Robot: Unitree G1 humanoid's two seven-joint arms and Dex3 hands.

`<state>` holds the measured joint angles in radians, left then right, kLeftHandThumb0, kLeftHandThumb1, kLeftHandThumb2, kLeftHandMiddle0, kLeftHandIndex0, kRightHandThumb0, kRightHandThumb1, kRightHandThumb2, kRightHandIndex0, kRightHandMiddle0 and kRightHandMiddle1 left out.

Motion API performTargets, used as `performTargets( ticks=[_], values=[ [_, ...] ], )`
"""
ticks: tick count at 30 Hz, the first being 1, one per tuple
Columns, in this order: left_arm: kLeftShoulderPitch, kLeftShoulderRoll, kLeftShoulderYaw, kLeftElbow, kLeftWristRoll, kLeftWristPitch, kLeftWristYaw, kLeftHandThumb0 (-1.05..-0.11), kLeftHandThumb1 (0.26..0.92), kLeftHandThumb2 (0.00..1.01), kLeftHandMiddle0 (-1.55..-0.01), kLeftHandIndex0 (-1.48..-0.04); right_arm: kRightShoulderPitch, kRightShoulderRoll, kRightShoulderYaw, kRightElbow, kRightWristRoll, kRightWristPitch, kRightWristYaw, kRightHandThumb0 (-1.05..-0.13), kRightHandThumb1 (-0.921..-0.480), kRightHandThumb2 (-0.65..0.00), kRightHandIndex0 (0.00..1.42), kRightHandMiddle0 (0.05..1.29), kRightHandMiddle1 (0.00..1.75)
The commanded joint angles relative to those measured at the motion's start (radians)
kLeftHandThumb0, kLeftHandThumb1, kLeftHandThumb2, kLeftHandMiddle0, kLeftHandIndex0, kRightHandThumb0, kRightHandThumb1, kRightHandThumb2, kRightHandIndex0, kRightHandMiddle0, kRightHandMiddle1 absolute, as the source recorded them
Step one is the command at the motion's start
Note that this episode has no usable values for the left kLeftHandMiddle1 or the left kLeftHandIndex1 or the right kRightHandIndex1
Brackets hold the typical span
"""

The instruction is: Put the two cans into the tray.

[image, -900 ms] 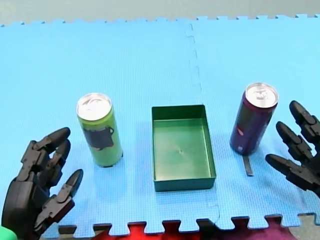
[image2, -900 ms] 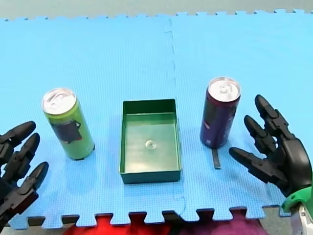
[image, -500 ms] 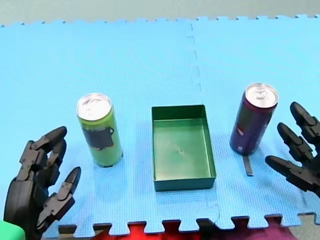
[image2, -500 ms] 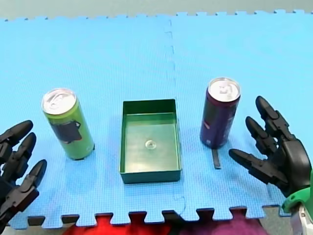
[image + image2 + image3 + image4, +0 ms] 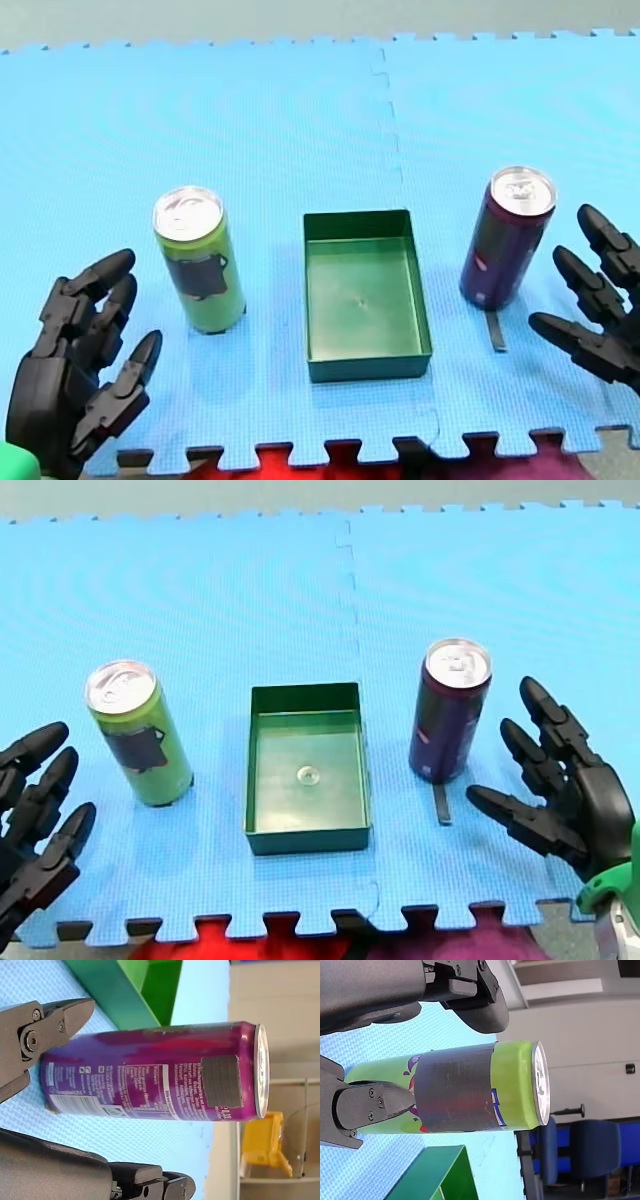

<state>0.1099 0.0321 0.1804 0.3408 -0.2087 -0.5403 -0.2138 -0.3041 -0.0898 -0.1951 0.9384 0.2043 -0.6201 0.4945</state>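
A green can (image 5: 200, 262) with a dark patch stands upright on the blue mat, left of the green tray (image 5: 368, 367). A purple can (image 5: 507, 240) stands upright to the tray's right. Nothing lies inside the tray. My left hand (image 5: 133, 310) hovers near the front edge, just left of the green can and apart from it. My right hand (image 5: 560, 280) is just right of the purple can, not touching it. The first wrist view has the purple can (image 5: 150, 1077) between dark fingers (image 5: 60, 1020). The second wrist view has the green can (image 5: 470, 1087) between fingers (image 5: 470, 990).
A short dark strip (image 5: 495, 331) lies on the mat by the purple can's base. The mat's jigsaw front edge (image 5: 330, 450) runs close under both hands. Open mat stretches behind the cans and tray.
Both hands shifted only slightly in place. The cans and the tray have not moved.
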Motion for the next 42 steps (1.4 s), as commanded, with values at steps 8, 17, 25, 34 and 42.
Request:
performTargets(
  ticks=[8, 17, 25, 34, 42],
  values=[
    [-0.007, 0.0, 0.006, 0.007, -0.009, 0.014, 0.001, -1.048, 0.921, 0.46, -0.26, -0.06, -0.011, -0.02, 0.004, 0.031, -0.02, -0.017, -0.016, -1.048, -0.737, -0.002, 0.2, 0.18, 0.0],
    [-0.032, 0.015, 0.029, 0.056, -0.078, 0.038, -0.07, -1.048, 0.921, 0.45, -0.26, -0.06, -0.051, -0.023, 0.011, 0.103, -0.044, -0.049, -0.027, -1.048, -0.736, -0.001, 0.2, 0.19, 0.0],
    [-0.041, 0.01, 0.042, 0.091, -0.093, 0.007, -0.101, -1.048, 0.921, 0.44, -0.27, -0.06, -0.085, -0.019, 0.027, 0.115, -0.075, -0.038, -0.072, -1.048, -0.742, -0.003, 0.22, 0.2, 0.01],
    [-0.05, 0.008, 0.049, 0.114, -0.092, -0.012, -0.112, -1.048, 0.921, 0.43, -0.27, -0.07, -0.123, -0.021, 0.03, 0.146, -0.089, -0.031, -0.087, -1.048, -0.745, -0.003, 0.23, 0.21, 0.01],
    [-0.046, 0.009, 0.05, 0.11, -0.089, -0.01, -0.111, -1.048, 0.921, 0.43, -0.27, -0.07, -0.146, -0.011, 0.043, 0.16, -0.11, -0.031, -0.124, -1.048, -0.76, -0.009, 0.25, 0.23, 0.01]
  ],
)
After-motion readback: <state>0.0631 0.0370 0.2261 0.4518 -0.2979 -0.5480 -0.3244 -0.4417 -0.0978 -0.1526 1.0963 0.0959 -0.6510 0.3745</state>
